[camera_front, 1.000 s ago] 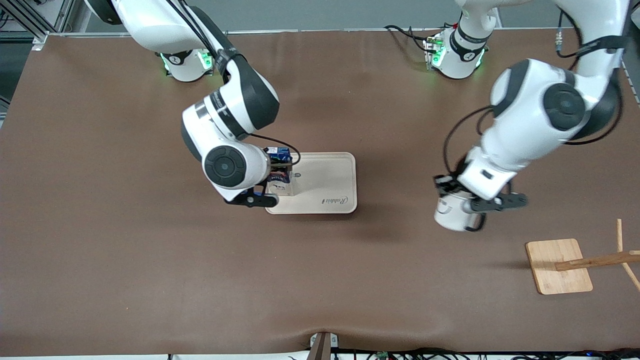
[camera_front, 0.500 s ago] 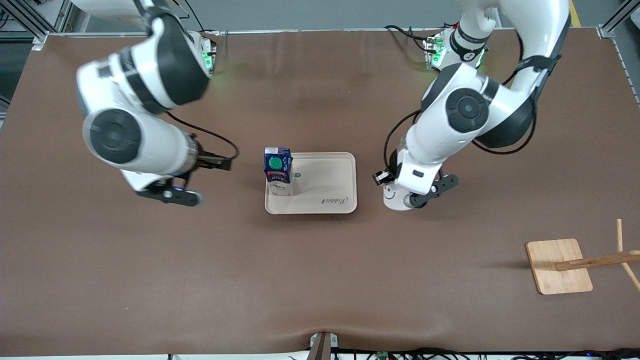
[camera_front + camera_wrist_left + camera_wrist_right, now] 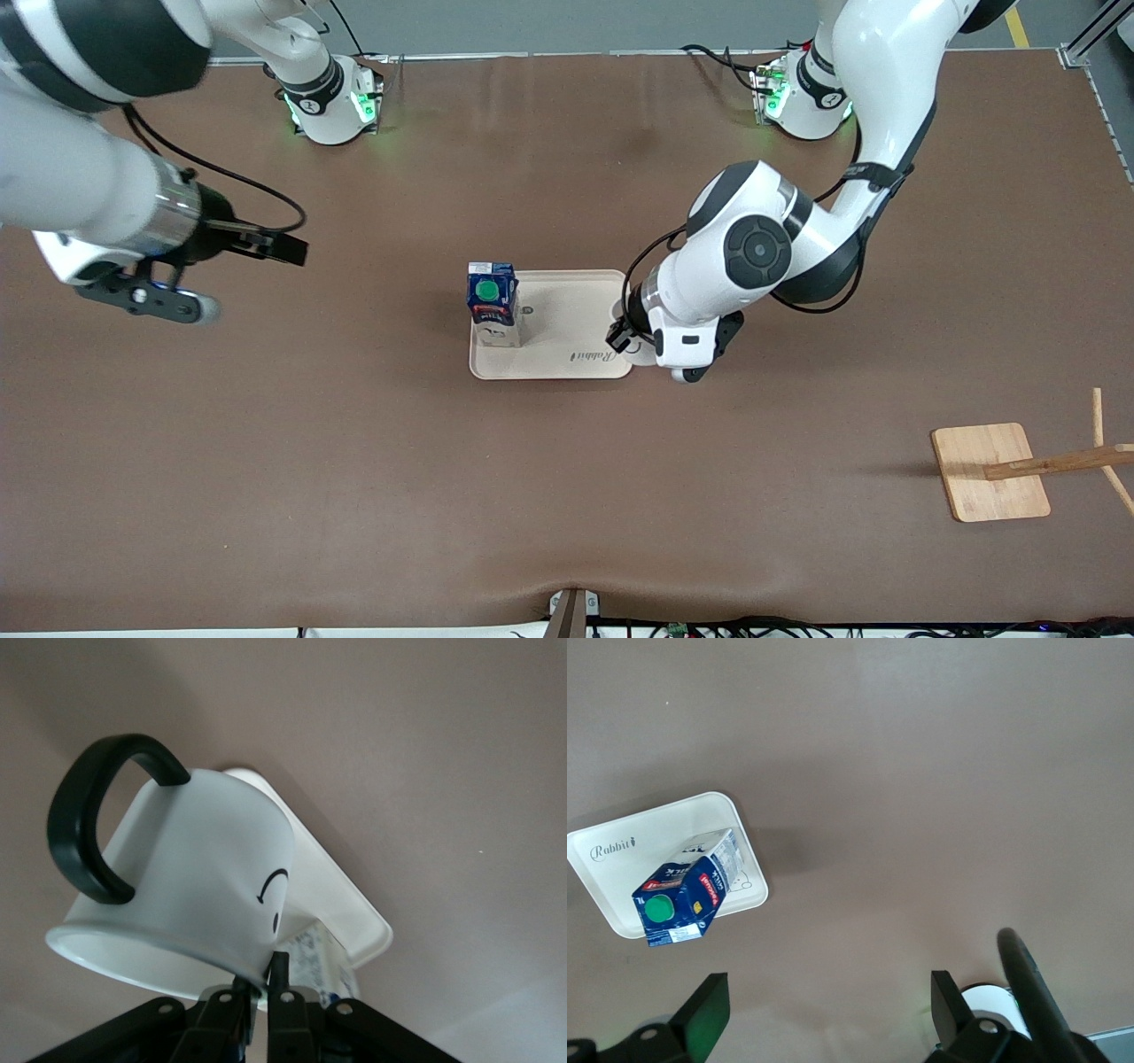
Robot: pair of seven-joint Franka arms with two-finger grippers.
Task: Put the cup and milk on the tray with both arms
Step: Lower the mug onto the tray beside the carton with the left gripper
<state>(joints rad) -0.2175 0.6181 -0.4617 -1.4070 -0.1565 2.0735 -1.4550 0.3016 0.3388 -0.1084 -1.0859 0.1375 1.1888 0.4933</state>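
Observation:
The blue milk carton (image 3: 492,299) with its green cap stands upright on the cream tray (image 3: 567,319), at the tray's end toward the right arm. My left gripper (image 3: 640,346) is shut on the rim of the white smiley cup (image 3: 645,356) and holds it over the tray's edge at the left arm's end. In the left wrist view the cup (image 3: 177,877) hangs tilted from the fingers (image 3: 279,979), with the tray (image 3: 354,912) and the carton (image 3: 321,961) below it. My right gripper (image 3: 146,301) is open and empty, raised over bare table toward the right arm's end. In the right wrist view the gripper (image 3: 828,1014) looks down on the carton (image 3: 682,895) and tray (image 3: 611,868).
A small wooden board with pegs (image 3: 988,470) lies toward the left arm's end of the table, nearer the front camera. The brown table mat (image 3: 567,478) surrounds the tray.
My right gripper drew back up toward its end of the table. My left arm carried the cup across to the tray's edge.

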